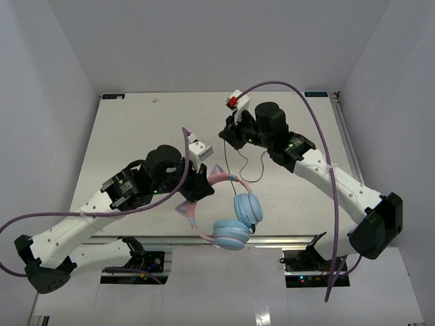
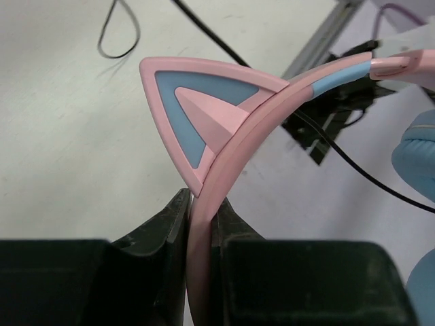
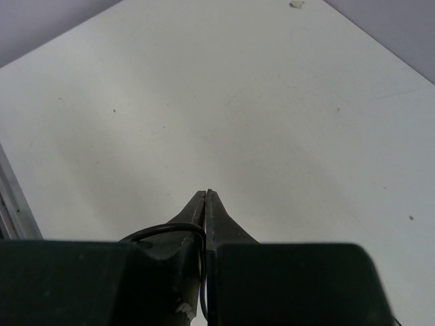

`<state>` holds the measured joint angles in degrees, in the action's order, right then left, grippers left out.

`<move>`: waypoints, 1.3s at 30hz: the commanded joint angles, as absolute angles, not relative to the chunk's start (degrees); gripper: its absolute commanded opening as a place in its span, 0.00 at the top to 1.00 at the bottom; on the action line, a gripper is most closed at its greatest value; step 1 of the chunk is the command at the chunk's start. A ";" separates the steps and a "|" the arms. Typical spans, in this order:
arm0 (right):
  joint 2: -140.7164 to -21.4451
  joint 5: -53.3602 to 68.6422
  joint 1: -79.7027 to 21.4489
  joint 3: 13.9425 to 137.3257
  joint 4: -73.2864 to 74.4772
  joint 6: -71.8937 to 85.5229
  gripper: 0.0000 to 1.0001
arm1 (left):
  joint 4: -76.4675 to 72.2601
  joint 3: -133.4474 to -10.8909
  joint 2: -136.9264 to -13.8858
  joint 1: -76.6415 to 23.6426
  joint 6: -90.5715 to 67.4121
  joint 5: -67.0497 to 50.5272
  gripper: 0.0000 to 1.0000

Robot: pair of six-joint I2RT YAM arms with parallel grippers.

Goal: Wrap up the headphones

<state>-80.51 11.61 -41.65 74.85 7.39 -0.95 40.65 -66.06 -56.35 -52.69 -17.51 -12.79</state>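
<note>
Pink-banded over-ear headphones with round light-blue ear cups are held by the headband, with the cups low by the near edge of the white tabletop. I can't tell whether the cups rest on it or hang.

- Left pincer: clamped on the headband, at the band's far-left part. Left wrist view shows it plainly. The dark fingertips press both sides of the thin pink band, right under the pink-and-blue triangular cat ear. The top view only shows the arm meeting the band there.
- Right pincer: beyond the headphones, on the far side of the band. Jaws are closed tip to tip in the right wrist view, pinching the thin black cable, which loops out on one side of the fingers. The top view can't resolve that pinch.
- Cable: only the top view shows the run, dropping from the right pincer and curling back toward the upper ear cup. Left wrist view catches a stretch of it beside one blue cup.
- Right wrist view shows no part of the headphones except the cable, just bare tabletop.
- Thick purple arm cable arcs above, to the right of the headphones.
</note>
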 commanded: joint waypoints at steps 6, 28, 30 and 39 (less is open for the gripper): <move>-73.77 11.26 -41.34 76.58 15.56 -5.24 0.92 | 48.86 -67.61 -63.38 -52.91 -19.45 14.22 1.00; -64.34 20.60 -50.15 62.22 11.17 3.47 0.92 | 58.44 -74.55 -78.98 -51.22 -32.07 38.99 1.00; -63.68 21.05 -51.07 60.23 9.19 4.54 0.92 | 58.67 -75.49 -79.01 -50.58 -32.76 39.68 1.00; -61.35 26.36 -53.79 50.02 -4.06 10.19 0.92 | 57.75 -78.05 -78.05 -49.35 -35.94 42.14 1.00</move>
<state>-63.85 21.85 -52.61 53.48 7.11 5.56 60.03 -74.46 -80.39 -49.93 -32.11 38.79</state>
